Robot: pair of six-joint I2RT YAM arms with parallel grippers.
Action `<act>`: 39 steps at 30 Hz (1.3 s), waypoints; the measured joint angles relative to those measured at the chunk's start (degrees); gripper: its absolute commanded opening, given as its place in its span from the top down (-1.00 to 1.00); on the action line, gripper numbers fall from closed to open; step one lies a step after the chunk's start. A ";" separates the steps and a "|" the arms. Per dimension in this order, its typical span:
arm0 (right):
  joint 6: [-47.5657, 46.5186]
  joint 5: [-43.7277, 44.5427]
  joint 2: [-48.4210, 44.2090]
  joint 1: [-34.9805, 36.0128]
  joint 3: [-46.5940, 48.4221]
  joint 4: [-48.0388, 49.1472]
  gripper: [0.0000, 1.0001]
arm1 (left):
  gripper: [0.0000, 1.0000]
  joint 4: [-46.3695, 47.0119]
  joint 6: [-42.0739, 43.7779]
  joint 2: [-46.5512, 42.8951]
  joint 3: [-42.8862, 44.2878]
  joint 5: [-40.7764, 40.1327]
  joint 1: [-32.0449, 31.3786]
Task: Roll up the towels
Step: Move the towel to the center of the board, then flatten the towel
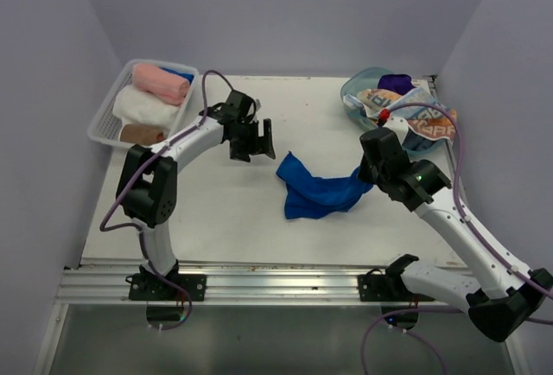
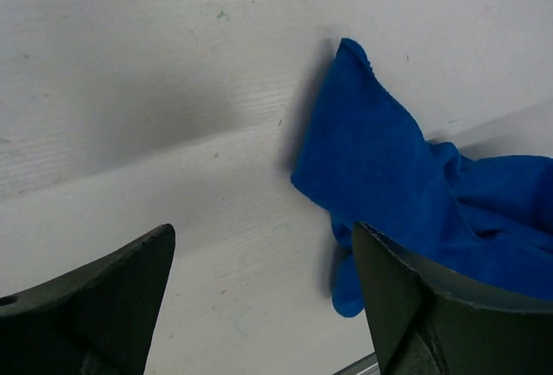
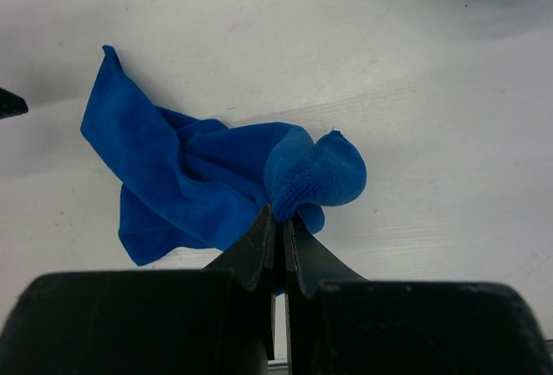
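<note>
Right gripper (image 3: 278,215): jaws closed to a sliver, pinching a bunched corner of the blue towel (image 3: 190,176). The cloth bulges into a small knob just past my fingertips. The grip is on fabric only, nothing rigid.

Left gripper (image 2: 259,245): jaws wide apart, holding nothing, and touching nothing that I can see. It hangs over the table (image 1: 259,219) just beside the towel's free pointed corner.

Blue towel: crumpled heap mid-table, between my two grippers. One end runs into the right pinch and the rest lies on the surface.

Judgement: light and limp, no stiffness. It will sag and fold wherever it is unsupported, and a one-corner hold will only drag it. The plush pile should grip well, so slipping looks unlikely. The best holds are the corners and hem. The free corner by the left gripper is the obvious second point, to spread the cloth flat before rolling.

Further out: a pink towel (image 1: 160,81) and a white towel (image 1: 143,107) lie rolled in the white basket (image 1: 104,120), far left. A printed towel (image 1: 423,116) and a purple towel (image 1: 396,81) sit in the teal tub (image 1: 359,90), far right.
</note>
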 measured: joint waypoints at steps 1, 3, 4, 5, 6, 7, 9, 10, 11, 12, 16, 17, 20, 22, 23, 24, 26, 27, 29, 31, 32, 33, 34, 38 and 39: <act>0.00 -0.09 0.79 -0.02 0.00 0.15 1.00 | -0.72 -0.37 -0.02 1.36 1.60 -0.57 -0.68; 0.00 -0.37 2.01 -0.02 -0.13 0.61 1.00 | -0.68 -1.70 0.00 4.68 6.27 -1.97 -2.29; 0.00 -0.57 2.25 -0.02 -0.31 0.87 1.00 | -0.68 -2.01 0.04 6.67 9.25 -2.73 -3.34; 0.00 -0.74 2.45 -0.02 -0.42 0.94 1.00 | -0.65 -3.06 0.04 8.85 12.57 -3.72 -4.44; 0.00 -1.09 2.54 -0.02 -0.46 0.98 1.00 | -0.65 -3.45 0.07 10.86 15.74 -4.68 -5.53; 0.02 -1.33 2.54 -0.02 -0.46 1.11 1.00 | -0.64 -3.89 0.11 12.61 18.45 -5.88 -6.62; 0.04 -1.57 2.54 -0.02 -0.46 1.38 1.00 | -0.61 -5.42 0.17 15.32 22.77 -8.48 -8.66; 0.11 -1.70 2.54 -0.02 -0.46 1.49 1.00 | -0.61 -5.99 0.24 16.37 24.17 -9.75 -9.53; 0.24 -1.79 2.54 -0.02 -0.50 1.66 1.00 | -0.60 -6.84 0.26 17.40 25.46 -10.88 -10.36; 0.39 -1.95 2.54 -0.02 -0.55 1.79 1.00 | -0.59 -7.50 0.31 18.18 26.40 -11.69 -10.93; 1.03 -3.19 2.56 -0.02 -0.70 2.25 1.00 | -0.44 -10.56 0.57 23.63 31.74 -14.88 -12.33; 1.20 -3.45 2.64 -0.02 -0.70 2.40 1.00 | -0.27 -10.97 0.68 24.79 32.72 -15.47 -12.46; 1.55 -4.22 2.84 -0.02 -0.70 2.78 1.00 | 0.18 -12.39 1.16 27.96 34.69 -17.22 -12.96; 1.70 -4.52 2.84 -0.02 -0.70 3.02 1.00 | 0.41 -13.35 1.55 28.72 34.71 -17.90 -13.25; 1.77 -4.52 2.84 -0.02 -0.70 3.10 1.00 | 0.60 -13.68 1.81 28.79 34.73 -18.10 -13.35; 1.86 -4.52 2.86 -0.02 -0.70 3.19 1.00 | 0.72 -13.90 2.03 28.81 34.73 -18.21 -13.51; 1.92 -4.52 2.93 -0.02 -0.70 3.39 1.00 | 1.00 -13.99 2.58 28.79 34.99 -18.36 -13.57; 1.92 -4.52 3.04 -0.02 -0.70 3.43 1.00 | 1.00 -14.01 2.82 28.79 35.06 -18.43 -13.60; 1.95 -4.50 3.32 -0.02 -0.70 3.43 1.00 | 1.00 -14.29 3.19 28.76 35.28 -18.38 -13.60; 1.95 -4.48 3.67 -0.02 -0.70 3.43 1.00 | 1.00 -14.62 3.32 28.35 35.32 -18.36 -13.46; 1.95 -4.44 3.82 -0.04 -0.70 3.45 1.00 | 1.00 -14.78 3.50 27.98 35.32 -18.29 -13.27; 1.92 -4.33 3.89 -0.02 -0.70 3.43 1.00 | 1.00 -14.93 3.54 27.39 35.32 -18.08 -13.00; 1.90 -4.17 3.91 -0.04 -0.68 3.43 1.00 | 1.00 -15.02 3.56 26.53 35.32 -17.81 -12.63; 0.94 -3.52 4.55 -1.20 -0.20 4.11 1.00 | 1.00 -14.69 3.63 20.59 35.32 -15.04 -8.98; 0.55 -3.58 5.14 -2.08 0.04 4.76 1.00 | 1.00 -14.56 3.63 18.56 35.36 -14.08 -7.43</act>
